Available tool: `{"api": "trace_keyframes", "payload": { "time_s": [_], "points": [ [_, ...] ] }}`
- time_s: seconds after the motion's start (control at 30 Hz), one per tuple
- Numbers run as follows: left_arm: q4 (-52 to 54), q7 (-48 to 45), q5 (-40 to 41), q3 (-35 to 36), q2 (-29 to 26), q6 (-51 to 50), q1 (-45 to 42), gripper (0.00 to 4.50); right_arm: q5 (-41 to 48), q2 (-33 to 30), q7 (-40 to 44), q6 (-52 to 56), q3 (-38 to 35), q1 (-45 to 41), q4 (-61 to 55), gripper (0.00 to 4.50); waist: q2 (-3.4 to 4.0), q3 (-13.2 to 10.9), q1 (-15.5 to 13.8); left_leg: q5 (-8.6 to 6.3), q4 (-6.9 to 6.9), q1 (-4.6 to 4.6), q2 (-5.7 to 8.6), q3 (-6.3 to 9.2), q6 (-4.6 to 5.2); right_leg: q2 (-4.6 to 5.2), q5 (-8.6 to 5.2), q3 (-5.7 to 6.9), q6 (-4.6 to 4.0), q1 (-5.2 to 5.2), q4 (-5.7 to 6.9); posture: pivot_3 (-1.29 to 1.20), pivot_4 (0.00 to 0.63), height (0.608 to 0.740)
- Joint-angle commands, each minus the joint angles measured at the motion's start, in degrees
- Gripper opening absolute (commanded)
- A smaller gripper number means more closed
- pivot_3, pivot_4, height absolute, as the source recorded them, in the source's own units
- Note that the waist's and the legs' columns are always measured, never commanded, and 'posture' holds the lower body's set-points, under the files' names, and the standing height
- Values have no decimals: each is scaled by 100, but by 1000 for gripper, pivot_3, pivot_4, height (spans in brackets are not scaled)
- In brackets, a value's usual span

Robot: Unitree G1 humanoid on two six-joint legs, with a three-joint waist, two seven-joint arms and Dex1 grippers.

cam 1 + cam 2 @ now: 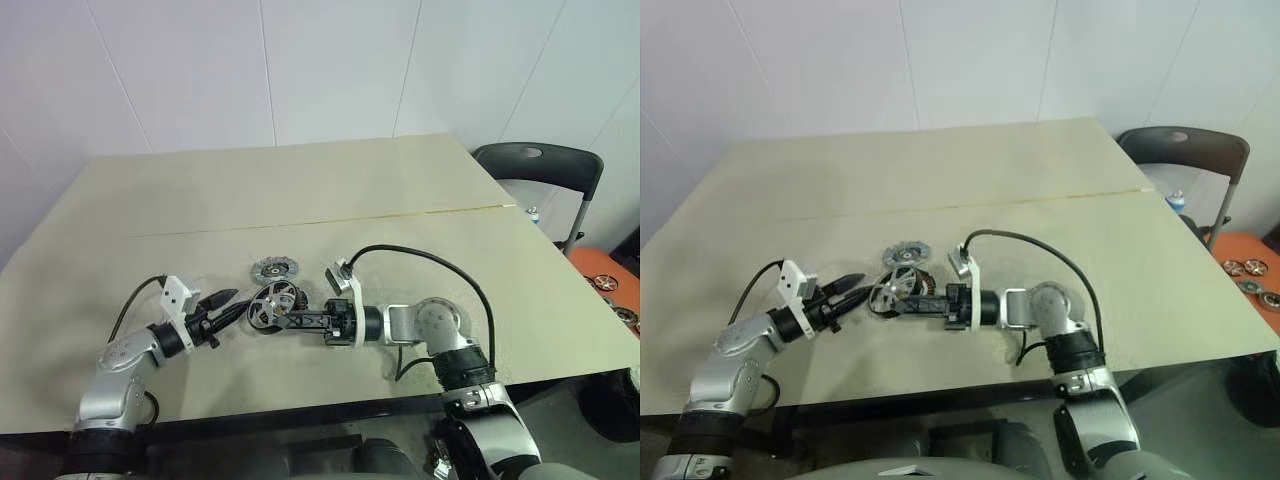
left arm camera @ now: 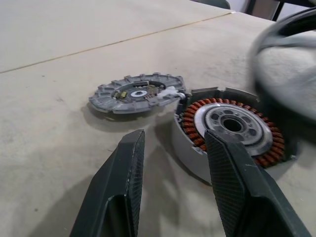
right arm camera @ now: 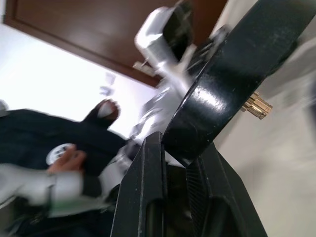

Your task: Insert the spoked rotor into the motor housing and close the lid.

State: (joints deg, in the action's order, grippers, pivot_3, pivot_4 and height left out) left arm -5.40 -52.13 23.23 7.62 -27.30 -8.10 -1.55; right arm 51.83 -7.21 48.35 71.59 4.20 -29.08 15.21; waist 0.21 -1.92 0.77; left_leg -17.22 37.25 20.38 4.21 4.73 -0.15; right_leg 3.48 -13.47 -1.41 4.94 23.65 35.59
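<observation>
The table (image 1: 420,200) carries the parts near its front edge. The right gripper (image 1: 283,320) points toward nine o'clock, its fingers clamped on the black rim of the rotor (image 1: 268,305), held on edge above the housing (image 2: 232,128). At nine o'clock of the rotor, the left gripper (image 1: 225,304) hangs with fingers apart, holding nothing. The lid (image 1: 274,268) lies flat at twelve o'clock, just beside the housing.

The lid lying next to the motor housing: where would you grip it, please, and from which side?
Probably across its notched rim, coming from above. The lid lies flat on the table, so only its edge offers opposing faces. Its far side looks freest; the motor housing sits close against it on the near side.
</observation>
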Motion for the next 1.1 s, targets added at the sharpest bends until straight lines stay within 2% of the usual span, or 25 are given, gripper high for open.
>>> {"api": "trace_keyframes", "payload": {
  "time_s": [0.03, 0.47, 0.83, 1.1],
  "points": [
    [268, 37, 88, 130, -70, 9, 42, 2054, -175, 136, 315, -470, -44, -320, 279, 214, 0, 0, 4, 0, 0, -1, 0, 0, 0, -1, 0, 0, 0, 0, 1, 0, 0, 740],
    [313, 111, 51, 127, -87, 13, 115, 2054, -717, 570, 618, -917, 2, -521, 906, 214, 1, 0, 9, 0, -3, 0, -1, 0, -1, -1, 0, 0, -1, 4, 2, 0, 0, 740],
    [98, 83, 70, 535, -461, 95, 155, 2054, -1027, 584, 783, -1195, -125, -586, 1374, 214, 1, 0, 24, 1, -4, -1, -1, -1, -3, -2, 0, 0, -1, 8, 8, 0, 0, 740],
    [92, 74, 46, 567, -490, 102, 158, 2054, -1160, 635, 879, -1340, -176, -611, 1695, 214, 0, 0, 20, 1, -3, -1, 0, -2, -3, -1, 0, 0, -2, 8, 9, 0, 0, 740]
  ]
}}
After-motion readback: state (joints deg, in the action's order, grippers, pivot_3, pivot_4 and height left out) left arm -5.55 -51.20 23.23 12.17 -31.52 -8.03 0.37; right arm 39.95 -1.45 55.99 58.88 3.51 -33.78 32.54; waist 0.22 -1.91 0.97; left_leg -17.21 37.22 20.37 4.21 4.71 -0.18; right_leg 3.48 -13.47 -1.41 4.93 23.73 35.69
